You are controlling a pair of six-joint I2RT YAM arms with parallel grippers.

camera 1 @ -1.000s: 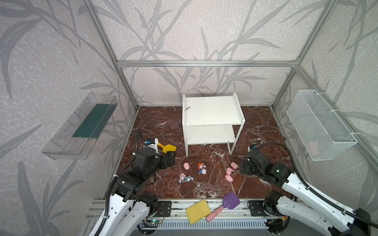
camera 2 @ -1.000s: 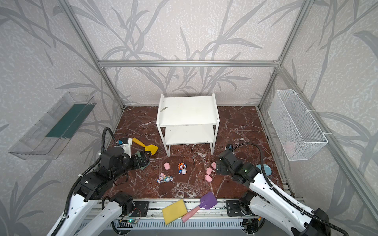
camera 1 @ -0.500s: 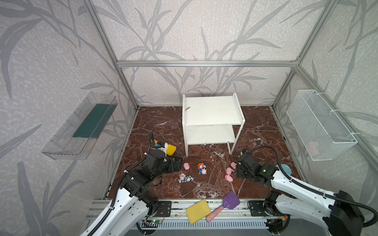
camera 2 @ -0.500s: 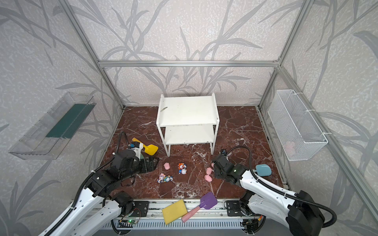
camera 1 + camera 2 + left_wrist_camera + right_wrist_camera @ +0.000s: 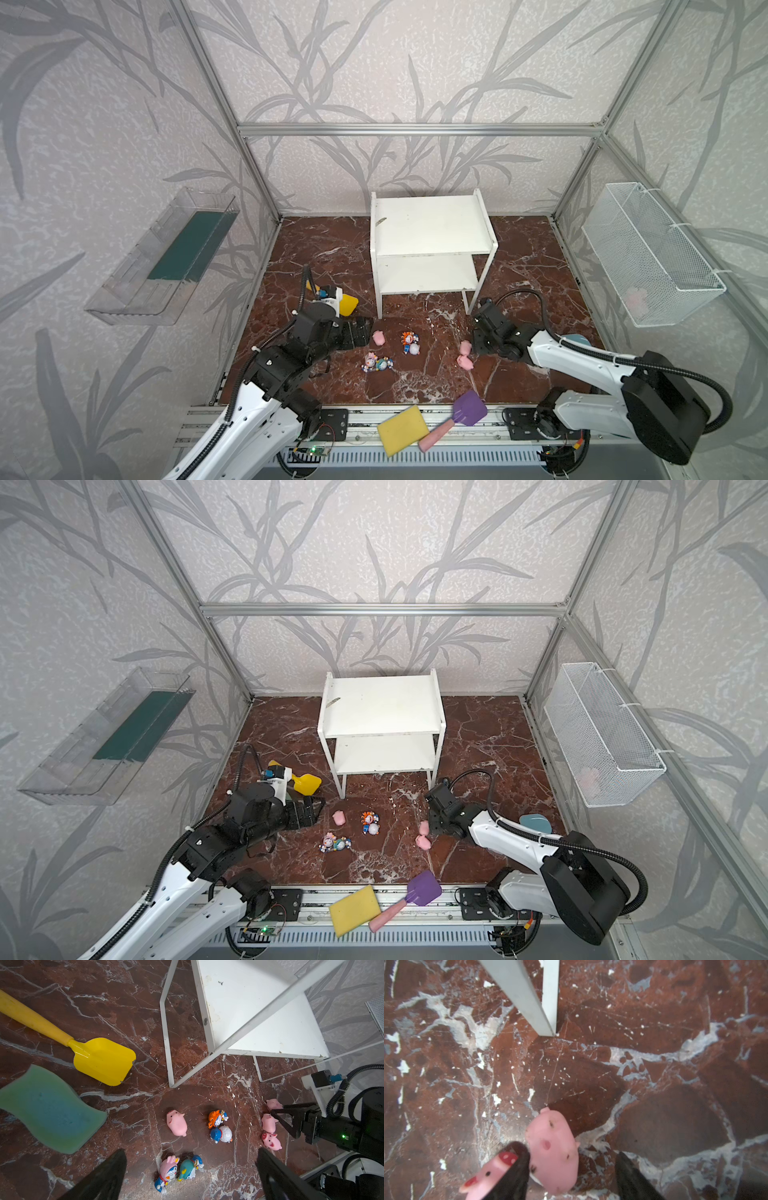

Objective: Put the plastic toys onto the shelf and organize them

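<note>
spread wide, the jaws of the left gripper [image 5: 191,1152] hold nothing. the jaws of the right gripper [image 5: 569,1149] stand part way apart around a small shiny pink plastic pig [image 5: 553,1147]. one finger [image 5: 515,1167] touches its side and there is a gap at the other finger, so it is not pinched yet.

this pig lies on the red-brown marble floor [image 5: 654,1064] in front of the white two-level shelf with flat boards and thin legs [image 5: 428,224], near the front leg [image 5: 529,1001] on the right arm's side. a second pink pig with a red snout [image 5: 488,1174] lies on the far side of that finger. a third pig [image 5: 273,1103] is close by. a fourth pig [image 5: 176,1123] lies nearer the shelf's other front leg. between them lie a tiny orange figure [image 5: 216,1119] and a white and blue figure [image 5: 223,1134]; a pink figure [image 5: 168,1169] and a teal figure [image 5: 189,1168] lie in front of the fourth pig.

the pig looks light, smooth and maybe squishy, so i think it could slip. best to hold it across its fat middle, not the snout.

both boards are bare. the shelf has raised sides, so the way in is from the front or from above. the near leg and the second pig would be easy to bump.
</note>
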